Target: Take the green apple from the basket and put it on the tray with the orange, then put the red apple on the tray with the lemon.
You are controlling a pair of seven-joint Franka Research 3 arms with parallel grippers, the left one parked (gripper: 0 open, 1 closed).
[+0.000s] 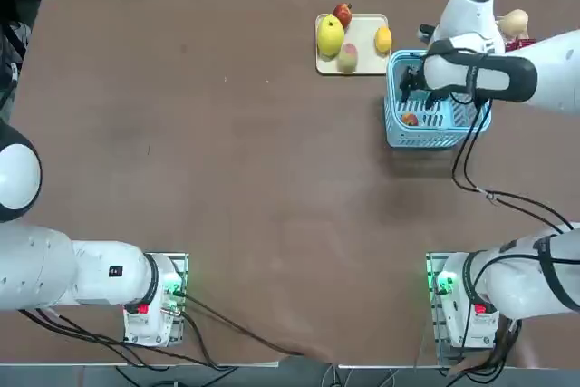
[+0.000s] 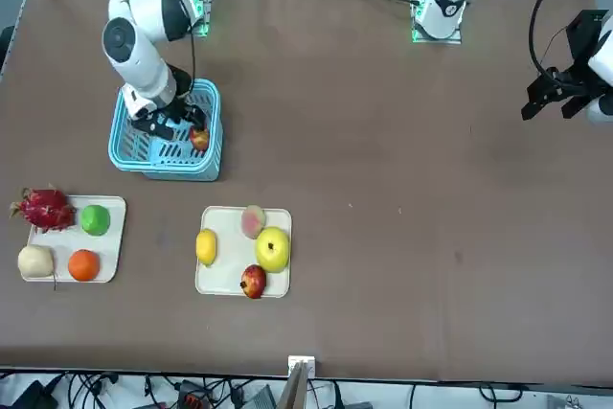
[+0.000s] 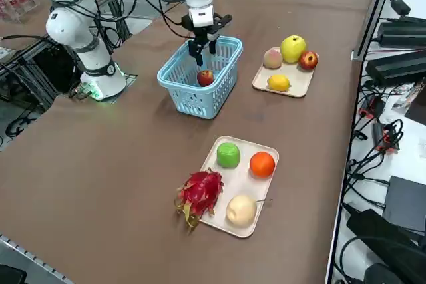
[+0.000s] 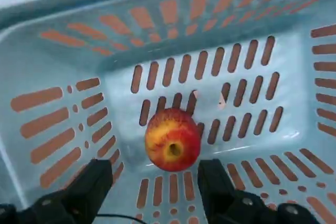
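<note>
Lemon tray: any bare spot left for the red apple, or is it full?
The lemon tray has bare room between the lemon and the dark red fruit. Its other side is crowded. The open right gripper hovers over the red apple in the basket.

Two trays [image 2: 113, 237] [image 2: 220, 280], one basket [image 2: 129, 152], nine fruits; right gripper [image 4: 155, 179] over the basket.

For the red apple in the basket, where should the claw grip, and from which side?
Grip the red apple across its round middle, coming straight down from above: the basket walls block side approaches. The open right claw already hangs over it, fingers either side. The apple lies tipped, so it may roll.
</note>
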